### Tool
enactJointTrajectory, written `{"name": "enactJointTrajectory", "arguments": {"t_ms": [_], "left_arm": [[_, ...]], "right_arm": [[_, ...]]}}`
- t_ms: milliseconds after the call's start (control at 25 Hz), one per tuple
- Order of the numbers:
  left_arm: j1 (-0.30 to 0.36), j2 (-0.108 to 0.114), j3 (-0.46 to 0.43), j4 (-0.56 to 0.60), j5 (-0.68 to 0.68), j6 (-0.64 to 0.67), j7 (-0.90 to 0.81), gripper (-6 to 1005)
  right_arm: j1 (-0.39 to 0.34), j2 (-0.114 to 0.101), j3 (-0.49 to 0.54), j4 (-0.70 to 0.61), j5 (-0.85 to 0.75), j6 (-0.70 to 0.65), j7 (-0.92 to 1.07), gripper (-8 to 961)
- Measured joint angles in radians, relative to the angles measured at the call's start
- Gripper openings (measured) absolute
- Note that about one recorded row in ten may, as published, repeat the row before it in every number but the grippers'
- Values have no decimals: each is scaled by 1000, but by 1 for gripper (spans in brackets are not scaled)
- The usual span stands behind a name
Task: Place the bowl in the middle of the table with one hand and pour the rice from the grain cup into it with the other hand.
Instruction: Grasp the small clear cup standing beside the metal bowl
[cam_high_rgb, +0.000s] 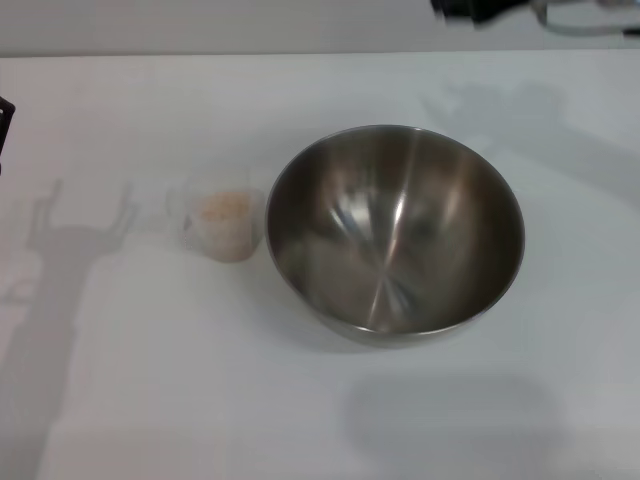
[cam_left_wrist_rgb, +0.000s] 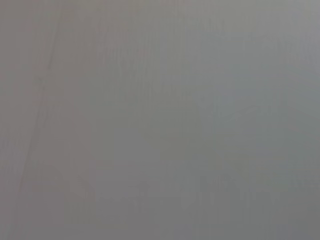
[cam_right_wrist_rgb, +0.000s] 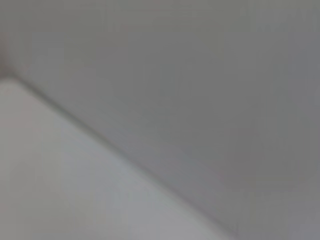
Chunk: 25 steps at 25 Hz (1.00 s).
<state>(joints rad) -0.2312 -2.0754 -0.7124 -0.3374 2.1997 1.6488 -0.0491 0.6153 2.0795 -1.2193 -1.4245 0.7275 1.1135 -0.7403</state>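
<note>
The steel bowl (cam_high_rgb: 395, 230) stands upright and empty near the middle of the white table (cam_high_rgb: 150, 400). The clear grain cup (cam_high_rgb: 222, 222) stands just to its left, close to the rim and apart from it, with pale rice (cam_high_rgb: 222, 208) inside. Only parts of both grippers show at the edges of the head view. A forked shadow (cam_high_rgb: 60, 240) lies on the table at the left. The left wrist view shows only plain grey. The right wrist view shows a pale surface (cam_right_wrist_rgb: 60, 190) meeting a grey one, with no fingers in it.
A thin dark sliver (cam_high_rgb: 4, 125) of the left gripper shows at the left edge of the head view. A dark blurred part of the right gripper with a grey cable (cam_high_rgb: 500, 10) shows at the top right. A faint shadow (cam_high_rgb: 450, 415) lies on the table in front of the bowl.
</note>
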Motion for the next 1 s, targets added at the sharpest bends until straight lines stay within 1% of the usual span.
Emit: {"name": "enactJointTrajectory", "arguments": {"t_ms": [40,80,120,160,200,280,320,360,400,440,480,520,560,600,640,680,720,760,800,840,920,960,1000], "left_arm": [[1,0,1,0,0,0,0,861],[1,0,1,0,0,0,0,861],[2,0,2,0,0,0,0,861],[2,0,2,0,0,0,0,861],[2,0,2,0,0,0,0,861],[3,-1,2,0,2,0,0,861],[3,-1,2,0,4,0,0,861],[3,-2,2,-1,6,0,0,861],[3,-2,2,-1,6,0,0,861],[3,-2,2,-1,6,0,0,861],[3,-2,2,-2,7,0,0,860],[3,-2,2,-2,7,0,0,860],[3,-2,3,-3,8,0,0,860],[3,-2,3,-3,8,0,0,860],[3,-2,8,-3,8,0,0,860],[3,-2,8,-3,8,0,0,860],[4,-2,15,-3,8,-1,0,860],[4,-2,24,-2,7,-3,0,860],[4,-2,24,-2,7,-3,0,860],[4,-2,24,-2,7,-3,0,860],[5,-3,58,0,3,-14,0,860],[8,-3,64,0,4,-19,0,860],[8,-3,64,0,4,-19,0,860]], "right_arm": [[-40,3,-37,-18,57,-114,-37,393],[-40,3,-37,-18,57,-114,-37,392],[-63,4,-66,-20,89,-197,-57,392],[-101,4,-128,-18,128,-346,-82,392],[-101,4,-128,-18,128,-346,-82,392],[-134,4,-189,-9,146,-509,-99,391],[-149,4,-227,-2,149,-609,-108,391],[-178,5,-302,18,150,-793,-119,391],[-178,5,-302,18,150,-793,-119,391],[-202,6,-379,48,150,-986,-121,391],[-202,6,-379,48,150,-986,-121,392],[-213,6,-423,70,151,-1094,-115,392],[-225,6,-498,116,152,-1280,-87,392],[-225,6,-498,116,152,-1280,-87,392],[-232,5,-568,171,152,-1476,-37,392],[-232,5,-568,171,152,-1476,-37,391],[-232,4,-604,205,150,-1578,2,391],[-229,3,-676,290,145,-1780,100,391],[-229,3,-676,290,145,-1780,100,391],[-225,3,-698,325,138,-1857,145,391],[-215,2,-746,425,104,-2025,266,391],[-209,2,-772,527,46,-2163,415,391],[-209,2,-772,527,46,-2163,415,391]]}}
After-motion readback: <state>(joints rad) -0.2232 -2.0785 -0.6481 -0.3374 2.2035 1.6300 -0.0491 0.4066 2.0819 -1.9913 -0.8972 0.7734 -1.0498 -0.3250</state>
